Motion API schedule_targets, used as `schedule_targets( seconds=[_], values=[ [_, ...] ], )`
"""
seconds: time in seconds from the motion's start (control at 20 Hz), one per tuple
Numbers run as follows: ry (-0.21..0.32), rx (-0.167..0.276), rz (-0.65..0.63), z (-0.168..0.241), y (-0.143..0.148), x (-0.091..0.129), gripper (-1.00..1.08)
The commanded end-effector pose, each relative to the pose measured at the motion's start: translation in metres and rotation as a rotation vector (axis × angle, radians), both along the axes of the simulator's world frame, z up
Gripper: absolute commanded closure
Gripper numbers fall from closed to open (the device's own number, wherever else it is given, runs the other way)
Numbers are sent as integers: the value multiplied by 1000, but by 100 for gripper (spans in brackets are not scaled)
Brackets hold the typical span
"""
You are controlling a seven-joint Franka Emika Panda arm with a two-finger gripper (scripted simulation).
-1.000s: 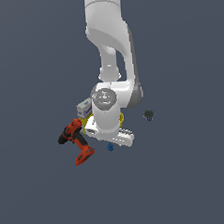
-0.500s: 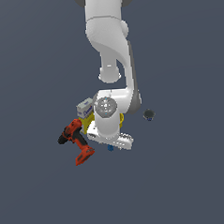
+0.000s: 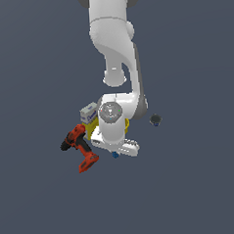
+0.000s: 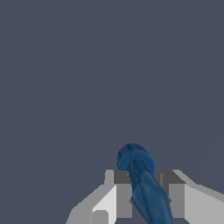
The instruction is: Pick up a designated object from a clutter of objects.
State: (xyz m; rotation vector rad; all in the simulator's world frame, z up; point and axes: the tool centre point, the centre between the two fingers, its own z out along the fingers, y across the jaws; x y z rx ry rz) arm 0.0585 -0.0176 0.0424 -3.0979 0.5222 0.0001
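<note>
Gripper (image 4: 144,197) is sitting low among the clutter beside the drill (image 3: 80,147), jaws closing against both sides of the blue piece (image 4: 142,183).

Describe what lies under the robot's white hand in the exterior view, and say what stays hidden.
Under the gripper only a sliver of the tiny blue piece shows. The wrist view shows it between the fingers. The yellow cup is mostly covered by the arm.
</note>
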Motion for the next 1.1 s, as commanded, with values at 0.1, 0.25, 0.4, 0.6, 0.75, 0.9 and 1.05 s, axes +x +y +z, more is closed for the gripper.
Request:
schedule_targets(
  seconds=[0.1, 0.25, 0.4, 0.6, 0.75, 0.9, 1.05],
  values=[
    [0, 0, 0, 1, 0, 0, 108],
    [0, 0, 0, 5, -2, -2, 108],
    [0, 0, 0, 13, -5, -6, 108],
    [0, 0, 0, 29, -12, -14, 108],
    [0, 0, 0, 46, -19, -22, 108],
    [0, 1, 0, 66, -27, -31, 108],
    [0, 1, 0, 91, -37, -43, 108]
  ],
)
